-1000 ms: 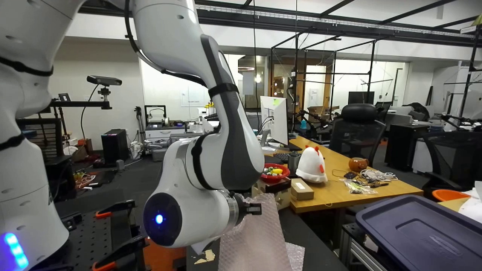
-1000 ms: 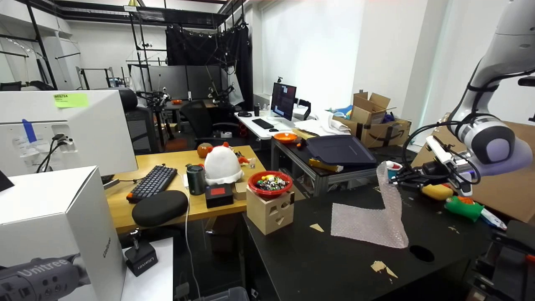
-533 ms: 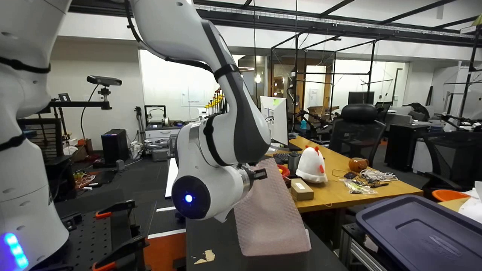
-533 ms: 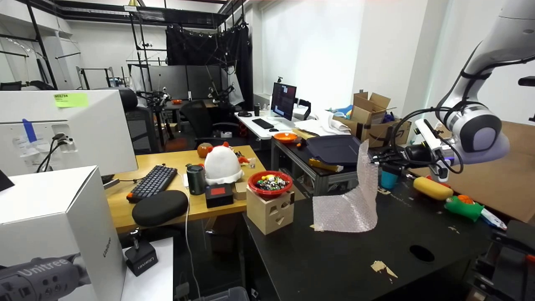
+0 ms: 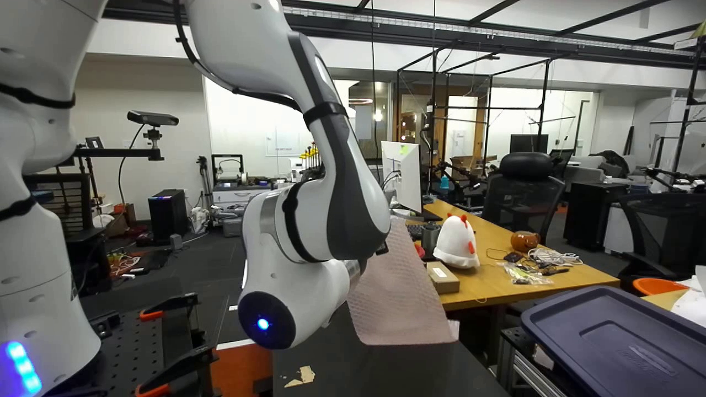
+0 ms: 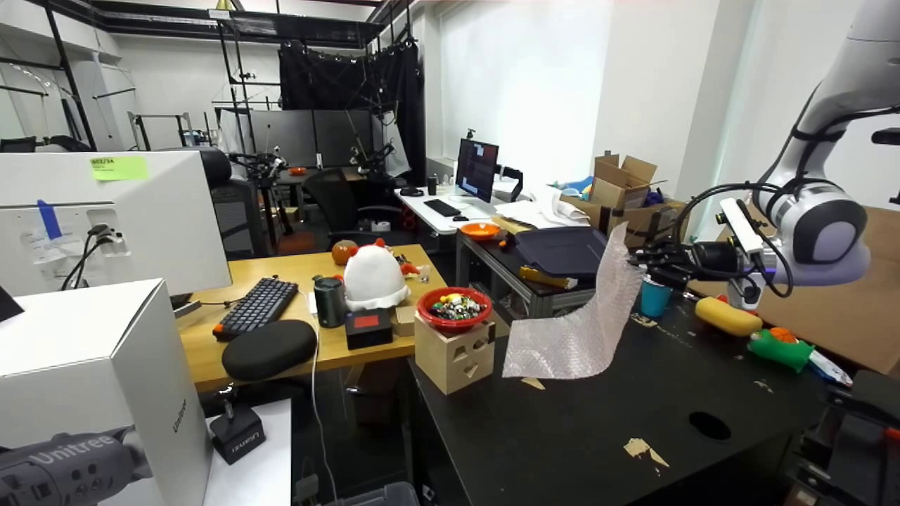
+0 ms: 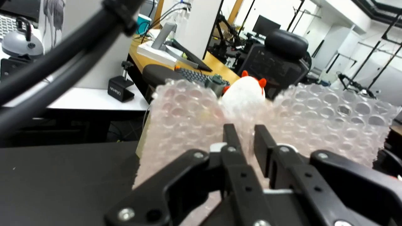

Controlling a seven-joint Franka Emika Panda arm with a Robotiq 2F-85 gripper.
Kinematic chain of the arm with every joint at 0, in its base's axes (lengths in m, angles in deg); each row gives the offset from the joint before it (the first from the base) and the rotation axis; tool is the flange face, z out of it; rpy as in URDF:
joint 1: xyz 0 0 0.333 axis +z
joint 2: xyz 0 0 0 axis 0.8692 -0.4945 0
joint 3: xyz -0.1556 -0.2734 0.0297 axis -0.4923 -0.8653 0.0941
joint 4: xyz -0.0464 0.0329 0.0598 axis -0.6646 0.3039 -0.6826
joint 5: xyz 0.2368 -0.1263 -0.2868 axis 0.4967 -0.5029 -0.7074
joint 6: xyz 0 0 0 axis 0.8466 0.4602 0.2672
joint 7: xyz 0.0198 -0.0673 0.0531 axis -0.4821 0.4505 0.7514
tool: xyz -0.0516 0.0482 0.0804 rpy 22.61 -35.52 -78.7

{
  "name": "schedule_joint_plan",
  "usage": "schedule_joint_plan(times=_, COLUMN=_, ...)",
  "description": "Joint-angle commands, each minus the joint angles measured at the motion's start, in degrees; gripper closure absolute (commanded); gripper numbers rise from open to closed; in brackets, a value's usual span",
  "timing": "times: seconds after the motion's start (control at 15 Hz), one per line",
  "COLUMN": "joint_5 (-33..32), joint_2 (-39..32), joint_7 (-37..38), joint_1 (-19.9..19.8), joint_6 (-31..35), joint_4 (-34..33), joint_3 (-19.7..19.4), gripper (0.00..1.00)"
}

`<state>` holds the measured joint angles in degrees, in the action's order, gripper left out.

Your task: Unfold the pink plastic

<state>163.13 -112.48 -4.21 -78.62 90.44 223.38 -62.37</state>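
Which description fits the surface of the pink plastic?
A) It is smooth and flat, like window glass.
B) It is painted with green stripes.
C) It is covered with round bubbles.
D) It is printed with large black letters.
C: in the wrist view, the pink plastic shows many round bubbles side by side.

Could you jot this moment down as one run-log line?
task: unfold pink bubble wrap | claw: slightly open at wrap's upper end, hold uncertain | wrap: curved, lower part bent away | not yet flat
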Motion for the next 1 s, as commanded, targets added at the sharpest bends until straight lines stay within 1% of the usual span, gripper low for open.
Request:
schedule_joint_plan(times=0.0, joint_5=0.7, joint_2=2.3, joint_7=0.2, joint_1=0.6, joint_6=6.1, joint_4=3.6, joint_3=-2.3, gripper=0.47)
schedule_joint_plan(times=0.27, joint_5=1.0, joint_2=3.6, joint_7=0.3, joint_1=1.5, joint_6=11.8, joint_4=4.3, joint_3=-2.7, gripper=0.16)
schedule_joint_plan(times=0.4, joint_5=0.7, joint_2=4.3, joint_7=0.2, joint_1=2.0, joint_6=14.0, joint_4=4.2, joint_3=-2.4, gripper=0.03)
schedule_joint_plan(times=0.47, joint_5=0.5, joint_2=4.8, joint_7=0.5, joint_1=2.7, joint_6=15.7, joint_4=4.0, joint_3=-2.2, gripper=0.0)
schedule_joint_plan(times=0.53, joint_5=-0.1, joint_2=5.6, joint_7=1.5, joint_1=4.0, joint_6=18.9, joint_4=3.6, joint_3=-1.9, gripper=0.0)
schedule_joint_plan(times=0.73, joint_5=-1.4, joint_2=8.9, joint_7=3.0, joint_1=9.8, joint_6=32.9, joint_4=2.2, joint_3=0.3, gripper=0.0)
schedule_joint_plan(times=0.93, joint_5=-5.2, joint_2=11.1, joint_7=9.2, joint_1=14.9, joint_6=46.6, joint_4=-0.9, joint_3=4.6, gripper=0.0)
